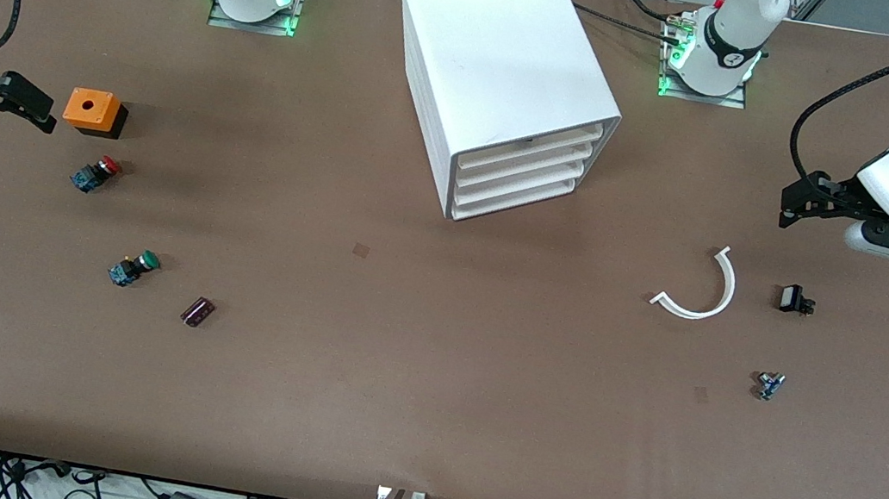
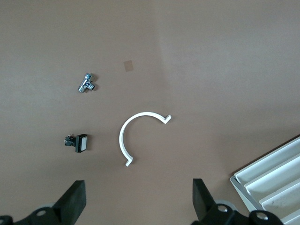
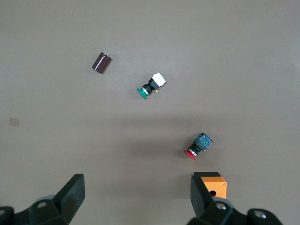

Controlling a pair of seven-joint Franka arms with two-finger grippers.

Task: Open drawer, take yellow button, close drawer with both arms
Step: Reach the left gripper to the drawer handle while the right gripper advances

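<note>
The white cabinet (image 1: 505,67) stands at the middle of the table between the two arm bases. Its four drawers are all shut; the topmost drawer (image 1: 531,142) shows only its front edge. A corner of the cabinet (image 2: 274,180) also shows in the left wrist view. The orange-yellow button is hidden. My left gripper (image 1: 797,203) (image 2: 138,201) is open and empty, over the table at the left arm's end. My right gripper (image 1: 30,102) (image 3: 136,199) is open and empty, over the table at the right arm's end, beside an orange box (image 1: 92,110).
At the right arm's end lie the orange box (image 3: 213,183), a red-capped button (image 1: 96,174) (image 3: 198,146), a green-capped button (image 1: 134,268) (image 3: 151,86) and a dark cylinder (image 1: 197,311) (image 3: 101,62). At the left arm's end lie a white curved strip (image 1: 705,286) (image 2: 136,136), a small black part (image 1: 794,300) (image 2: 78,142) and a small metal part (image 1: 770,385) (image 2: 86,83).
</note>
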